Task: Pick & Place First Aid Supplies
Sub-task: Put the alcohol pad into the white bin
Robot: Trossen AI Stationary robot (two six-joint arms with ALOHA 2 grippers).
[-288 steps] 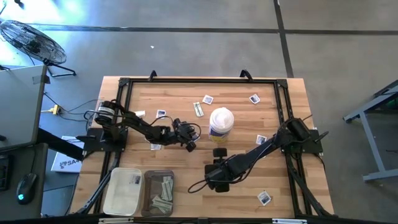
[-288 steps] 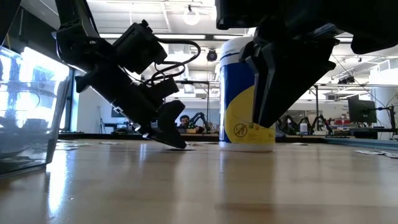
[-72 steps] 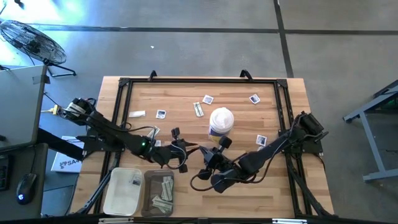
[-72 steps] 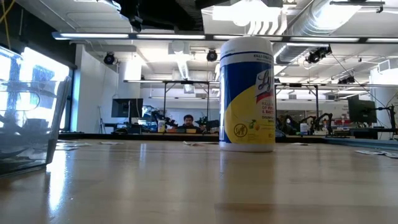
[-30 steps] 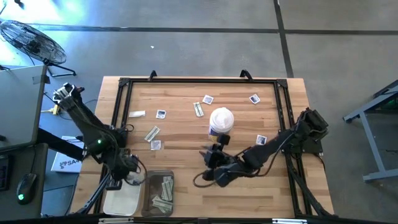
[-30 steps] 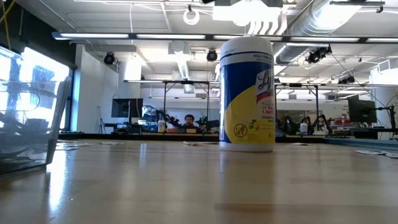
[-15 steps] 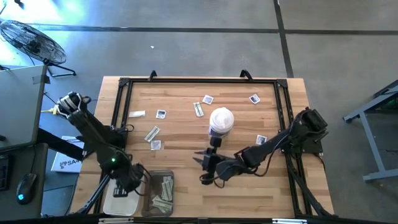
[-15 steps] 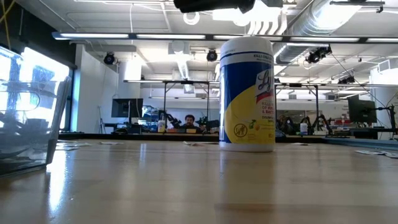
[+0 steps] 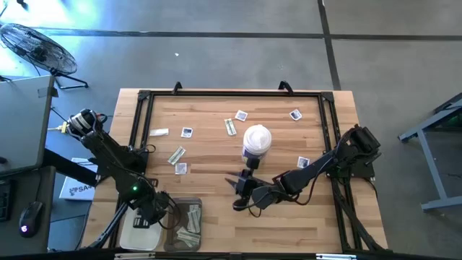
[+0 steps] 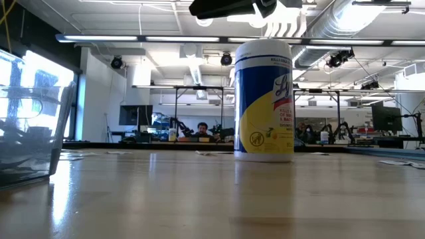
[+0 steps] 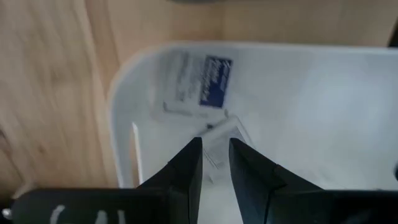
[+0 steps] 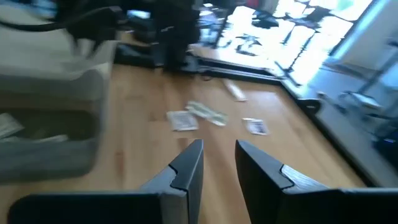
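I have the left gripper (image 11: 215, 163) hanging over the white bin (image 9: 130, 232) at the near left corner of the table (image 9: 289, 224); its two dark fingers (image 11: 186, 171) stand slightly apart with nothing between them. Under them, on the bin's smooth white plastic floor, lies a square white packet (image 11: 202, 89) with a blue printed panel, and a second pale packet (image 11: 219, 140) lies partly behind the fingers, its print too blurred for me to read. Just beside the white bin sits the clear bin (image 9: 186, 220), holding narrow pale green-white strips (image 9: 192, 216) in a loose heap.

The right gripper (image 9: 232, 189) is raised over the bare wood grain mid-table, just in front of the canister (image 9: 256, 141); its fingers (image 12: 186, 163) have a narrow gap and pinch nothing. In the low view only a dark sliver of this arm shows at the top edge.

The canister is a tall cylinder with a white domed lid and a blue and yellow label. Past it, loose packets lie scattered flat on the planks: a strip (image 9: 176, 154) and a square (image 9: 181, 168) to the left, a strip (image 9: 230, 128) and squares (image 9: 240, 115) toward the far edge, one square (image 9: 303, 162) on the right.
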